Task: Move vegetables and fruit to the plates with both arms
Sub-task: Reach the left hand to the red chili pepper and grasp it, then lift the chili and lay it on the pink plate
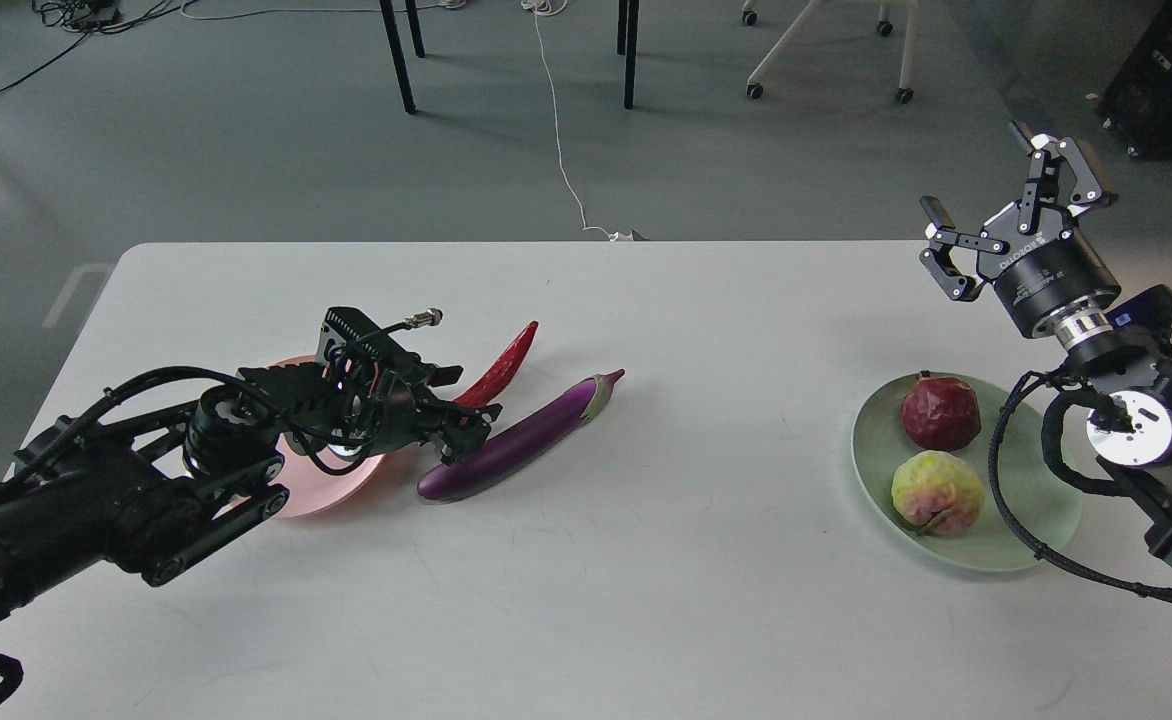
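Jaws on my left gripper [461, 425] sit low over the table by the near half of the long glossy purple eggplant [521, 437], fingers spread a little either side of the red chili's near end as far as I can make out, but the dark tips blend together so I can't tell if they're clamped or just straddling. R gripper [1016, 215] is lifted clear above the far right table edge, jaws wide apart, holding nothing; I read that as parked out of the way since its side looks done. Dark red faceted pomegranate [940, 411] and bumpy yellow-green fruit w/ pink blush [937, 492] both lie on the pale green round plate [1046, 525], pomegranate farther from me, the other nearer, close together. Pale pink round plate [321, 495] is mostly hidden under my L wrist and carries nothing that I can see. Wrinkled red chili pepper [506, 366] lies on the white table [646, 580] just beyond the eggplant, its near end behind the gripper, so contact w/ the plate is unclear. Eggplant lies diagonal just right of the pink plate, so prob. a short drag-and-lift gets it over. Count: 2 veg, 2 fruit, 2 plates, 2 grippers; fruit placed 2 of 2, veg 0 of 2 by my reading.
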You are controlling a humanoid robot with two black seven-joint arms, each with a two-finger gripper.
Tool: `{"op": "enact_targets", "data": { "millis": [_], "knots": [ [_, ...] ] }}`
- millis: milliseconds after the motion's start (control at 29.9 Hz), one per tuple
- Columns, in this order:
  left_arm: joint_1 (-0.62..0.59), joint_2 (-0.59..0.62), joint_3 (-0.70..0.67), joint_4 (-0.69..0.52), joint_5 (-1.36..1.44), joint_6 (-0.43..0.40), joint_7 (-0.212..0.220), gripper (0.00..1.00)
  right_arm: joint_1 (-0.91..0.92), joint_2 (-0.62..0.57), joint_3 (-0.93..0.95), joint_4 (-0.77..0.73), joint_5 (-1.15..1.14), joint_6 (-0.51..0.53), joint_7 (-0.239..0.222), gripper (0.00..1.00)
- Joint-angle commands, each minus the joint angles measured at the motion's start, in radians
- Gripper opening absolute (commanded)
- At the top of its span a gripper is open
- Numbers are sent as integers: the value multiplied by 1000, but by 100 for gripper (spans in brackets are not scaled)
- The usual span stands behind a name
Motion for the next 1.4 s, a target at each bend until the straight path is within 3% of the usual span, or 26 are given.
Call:
{"op": "enact_targets", "data": {
  "millis": [0,134,601,768,902,1069,1236,1370],
  "knots": [
    [3,-17,4,46,0,15,0,56,0,5,-2,6,0,0,0,99],
    [7,-26,13,72,-3,68,-10,34,-2,13,-2,24,-2,-3,0,99],
    [-11,-29,21,58,-12,75,-11,17,-5,13,-2,38,-2,-6,0,99],
    [-39,8,15,-9,-33,75,-13,12,-2,24,-2,39,-2,-8,0,99],
    [-59,125,2,-160,-105,75,-6,12,8,24,-2,39,-2,-8,0,99],
    [-45,421,-4,-355,-158,78,-16,13,8,15,-2,38,-2,-8,0,99],
    [41,568,5,-365,-170,124,-91,14,5,24,-2,38,-2,-8,0,99],
    [127,575,7,-351,-188,141,-94,17,6,44,-2,39,-3,-8,0,99]
  ]
}}
